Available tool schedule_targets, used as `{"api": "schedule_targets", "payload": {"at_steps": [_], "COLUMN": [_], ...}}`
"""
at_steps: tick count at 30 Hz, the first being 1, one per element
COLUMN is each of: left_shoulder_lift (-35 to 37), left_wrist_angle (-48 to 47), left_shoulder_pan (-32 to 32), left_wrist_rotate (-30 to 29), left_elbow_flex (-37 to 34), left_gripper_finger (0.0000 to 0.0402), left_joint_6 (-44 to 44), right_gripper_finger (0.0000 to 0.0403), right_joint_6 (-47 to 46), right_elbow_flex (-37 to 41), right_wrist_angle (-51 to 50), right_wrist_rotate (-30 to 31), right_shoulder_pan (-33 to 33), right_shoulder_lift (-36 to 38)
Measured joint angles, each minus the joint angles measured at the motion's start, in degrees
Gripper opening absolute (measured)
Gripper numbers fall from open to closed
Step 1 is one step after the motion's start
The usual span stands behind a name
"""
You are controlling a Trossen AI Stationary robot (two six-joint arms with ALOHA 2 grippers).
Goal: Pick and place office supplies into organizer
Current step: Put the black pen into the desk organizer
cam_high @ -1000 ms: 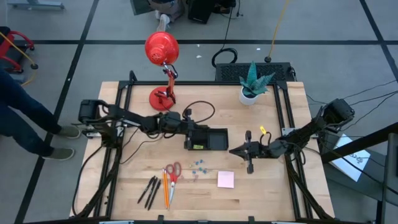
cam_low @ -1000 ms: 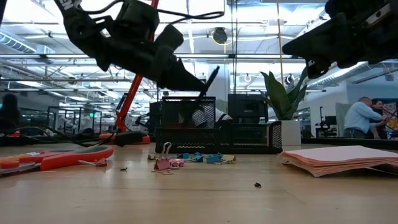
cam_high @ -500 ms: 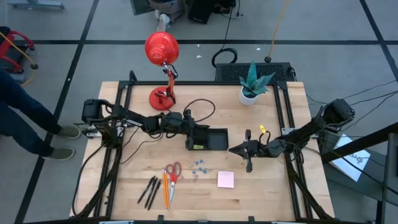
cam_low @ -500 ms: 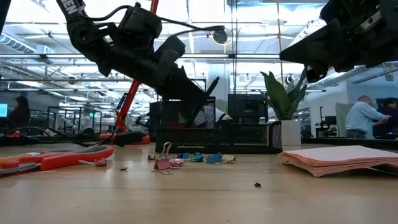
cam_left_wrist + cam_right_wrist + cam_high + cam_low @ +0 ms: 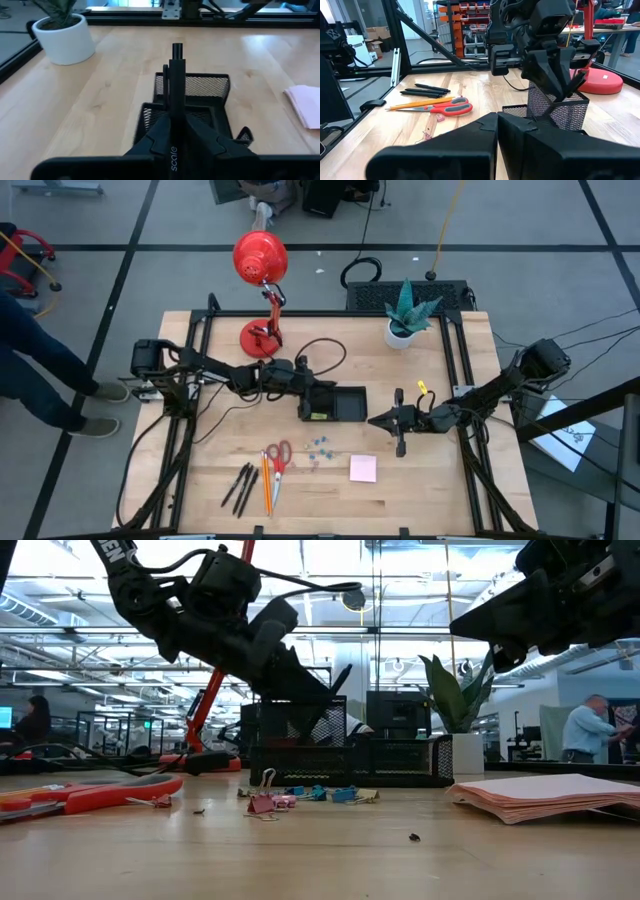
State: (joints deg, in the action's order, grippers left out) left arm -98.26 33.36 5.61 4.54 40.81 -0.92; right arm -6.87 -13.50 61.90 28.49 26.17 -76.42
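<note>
I work in a robotics lab set inside a large open industrial hall. My wooden worktop (image 5: 330,480) sits in a black metal frame (image 5: 190,360), and everything else I place from it. Around it runs grey floor marked with dark tape lines (image 5: 130,260), where a person (image 5: 30,360) stands just beside the frame. Behind the worktop, the level view shows exposed ceiling beams and strip lights (image 5: 60,640), glass partitions and another person (image 5: 588,730) at a far desk. Beyond its other side stand shelves of orange bins (image 5: 470,12) and cardboard boxes (image 5: 375,35).
</note>
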Motion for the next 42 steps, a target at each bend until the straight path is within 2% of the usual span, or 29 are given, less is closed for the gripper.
{"api": "schedule_targets", "payload": {"at_steps": [6,15,19,23,29,35,38,42], "left_shoulder_lift": [0.0,0.1,4.8,15.0,32.7,47.2,51.2,51.8], "left_wrist_angle": [-0.1,0.1,-2.1,-6.0,-20.0,-38.4,-47.8,-58.4], "left_shoulder_pan": [0.0,-0.2,-1.3,-2.9,-5.6,-10.7,-15.3,-23.1], "left_wrist_rotate": [0.2,0.4,1.1,-0.2,-2.2,-3.2,-4.5,-6.9], "left_elbow_flex": [0.0,-0.1,-0.5,-0.3,-0.3,-0.2,-0.2,-0.2], "left_gripper_finger": [0.0084,0.0088,0.0088,0.0088,0.0088,0.0088,0.0079,0.0031], "left_joint_6": [0.0,-1.9,-5.4,-9.1,-8.4,-1.0,4.9,15.8], "right_gripper_finger": [0.0004,0.0004,0.0004,0.0004,0.0004,0.0004,0.0004,0.0004], "right_joint_6": [0.0,0.0,0.0,0.0,0.0,0.0,0.0,0.1], "right_elbow_flex": [0.0,0.0,0.0,0.0,0.0,0.0,0.0,0.0], "right_wrist_angle": [0.0,0.0,0.0,0.1,0.0,0.0,0.0,0.0], "right_wrist_rotate": [0.0,0.0,0.0,0.0,-0.1,-0.1,-0.1,-0.1], "right_shoulder_pan": [0.0,0.0,0.0,0.0,0.0,0.0,0.0,0.0], "right_shoulder_lift": [0.0,0.0,0.0,0.0,0.0,0.0,0.0,0.0]}}
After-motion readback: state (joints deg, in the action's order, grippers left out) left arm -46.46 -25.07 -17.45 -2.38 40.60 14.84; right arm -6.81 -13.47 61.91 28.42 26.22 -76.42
